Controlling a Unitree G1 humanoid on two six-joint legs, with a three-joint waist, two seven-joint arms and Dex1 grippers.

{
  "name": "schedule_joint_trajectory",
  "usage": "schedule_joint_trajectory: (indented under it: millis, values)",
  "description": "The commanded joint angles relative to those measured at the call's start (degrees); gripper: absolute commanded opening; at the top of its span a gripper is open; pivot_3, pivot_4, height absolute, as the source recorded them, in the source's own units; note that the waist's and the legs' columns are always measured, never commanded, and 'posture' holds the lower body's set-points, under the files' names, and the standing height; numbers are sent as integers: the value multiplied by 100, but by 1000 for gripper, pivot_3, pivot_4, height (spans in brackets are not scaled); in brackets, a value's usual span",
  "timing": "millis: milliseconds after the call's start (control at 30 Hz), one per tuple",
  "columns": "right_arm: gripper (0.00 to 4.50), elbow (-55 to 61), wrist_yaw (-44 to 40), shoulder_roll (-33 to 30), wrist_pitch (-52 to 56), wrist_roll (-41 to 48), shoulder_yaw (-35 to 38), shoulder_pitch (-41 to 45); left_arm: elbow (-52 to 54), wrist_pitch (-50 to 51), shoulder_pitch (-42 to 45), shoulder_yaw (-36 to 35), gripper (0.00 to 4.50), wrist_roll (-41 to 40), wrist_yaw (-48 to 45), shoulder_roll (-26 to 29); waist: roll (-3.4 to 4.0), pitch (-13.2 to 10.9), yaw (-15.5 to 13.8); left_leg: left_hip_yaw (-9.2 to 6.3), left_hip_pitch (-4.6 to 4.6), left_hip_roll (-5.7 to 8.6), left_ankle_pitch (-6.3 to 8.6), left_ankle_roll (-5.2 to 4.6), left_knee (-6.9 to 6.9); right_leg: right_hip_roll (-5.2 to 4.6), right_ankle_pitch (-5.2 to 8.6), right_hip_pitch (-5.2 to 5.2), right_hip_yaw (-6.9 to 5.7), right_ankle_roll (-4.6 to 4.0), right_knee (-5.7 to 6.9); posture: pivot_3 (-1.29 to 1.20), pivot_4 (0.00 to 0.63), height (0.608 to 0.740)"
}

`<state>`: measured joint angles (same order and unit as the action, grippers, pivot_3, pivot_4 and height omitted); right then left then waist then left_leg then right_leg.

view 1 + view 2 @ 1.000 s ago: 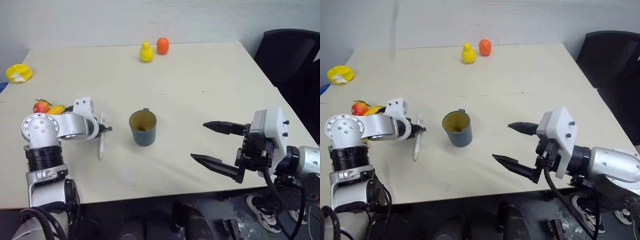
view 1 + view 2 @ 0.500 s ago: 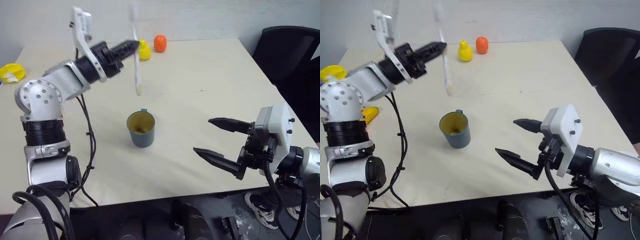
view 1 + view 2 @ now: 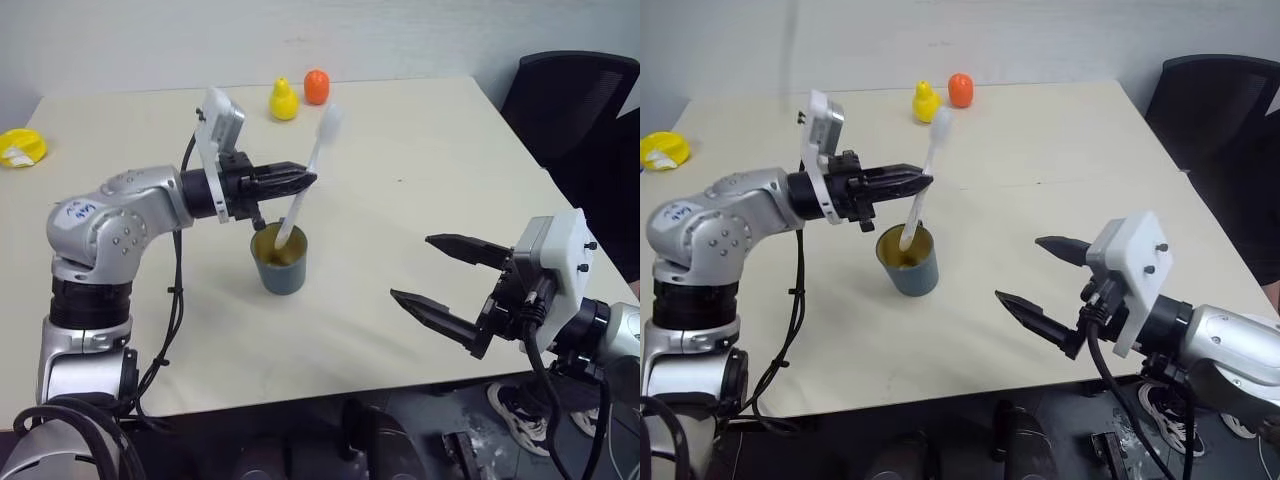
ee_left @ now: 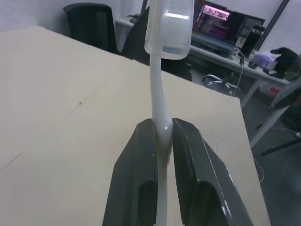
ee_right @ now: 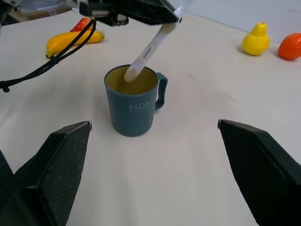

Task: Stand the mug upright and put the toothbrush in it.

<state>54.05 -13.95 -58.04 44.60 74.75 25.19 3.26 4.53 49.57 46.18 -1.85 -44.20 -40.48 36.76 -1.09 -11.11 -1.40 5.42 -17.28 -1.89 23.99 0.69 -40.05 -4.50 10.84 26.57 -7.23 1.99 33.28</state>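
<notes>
Left gripper (image 3: pixel 308 180) level above upright mug (image 3: pixel 282 260) at table (image 3: pixel 420 140) centre, clamped on toothbrush (image 3: pixel 305 180); brush tilted, handle end inside mug rim. Right gripper (image 3: pixel 440 275) level, spread wide, holding nothing, well apart.
</notes>
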Motion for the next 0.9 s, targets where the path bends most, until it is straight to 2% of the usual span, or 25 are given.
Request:
schedule_joint_trajectory:
  millis: [33,100,167,367,433,500,633,700,767,833,900]
  values:
    - [4500,60,27,-75,-205,78,75,95,212,-318,-190,-268,185,96,-2,-125,-1,0,-2,-3,-1,0,0,-1,0,0,0,0,0,0,-1,0,150,740]
    - [4500,-3,-15,-101,-215,72,56,131,211,-405,-328,-349,899,120,100,-242,-2,-1,-6,-5,-3,-1,1,-2,0,0,0,0,-2,0,-5,0,150,740]
    - [4500,-84,-79,-130,-212,70,25,194,350,-386,-506,-442,1370,17,29,-265,-2,-1,-7,-8,-3,-1,2,-4,0,-1,0,0,-1,1,-25,0,150,740]
    - [4500,-367,-431,-199,-175,-35,-47,347,638,-120,-757,-877,3244,-354,-109,-88,-2,-1,-3,-10,-5,-4,4,-8,2,1,-3,0,-2,5,-23,0,150,740]
    - [4500,-513,-672,-249,-149,-152,-61,362,692,-258,-820,-964,3820,-310,-467,202,-2,-1,1,-10,-5,-4,4,-8,2,1,-3,0,-3,5,-24,0,150,740]
    - [4500,-706,-1036,-338,-126,-339,-34,317,662,-386,-894,-921,4422,-160,-1119,800,-1,-2,13,-7,-4,-3,4,-9,2,3,-3,1,-3,5,-27,0,150,740]
    - [4500,-1068,-1906,-612,-90,-685,112,126,261,-918,-1154,-894,4469,249,-2631,2190,3,-5,8,3,-1,-8,5,-8,9,9,3,5,-9,-5,-32,0,150,740]
    - [4500,-1306,-2506,-802,-48,-803,234,30,-199,-1585,-1378,-842,4469,774,-3485,2990,7,-7,6,8,-9,-9,6,-8,9,9,5,9,-22,-7,-35,0,150,740]
    - [4500,-1494,-2984,-945,-77,-939,272,-4,-613,-2310,-1589,-765,4469,1240,-4133,3544,13,-11,9,12,-10,-12,9,-10,12,11,9,15,-37,-12,-40,0,150,740]
    - [4500,-1648,-3240,-990,-134,-1069,227,69,-953,-2822,-1607,-692,4469,1541,-4416,3759,18,-13,5,16,-10,-15,17,-22,12,12,12,20,-49,-13,-41,0,150,740]
    - [4500,-1801,-3301,-948,-159,-1137,99,277,-1182,-2959,-1403,-691,4469,1628,-4424,3709,21,-15,-13,16,-12,-16,23,-32,10,7,12,22,-45,-12,-43,0,150,740]
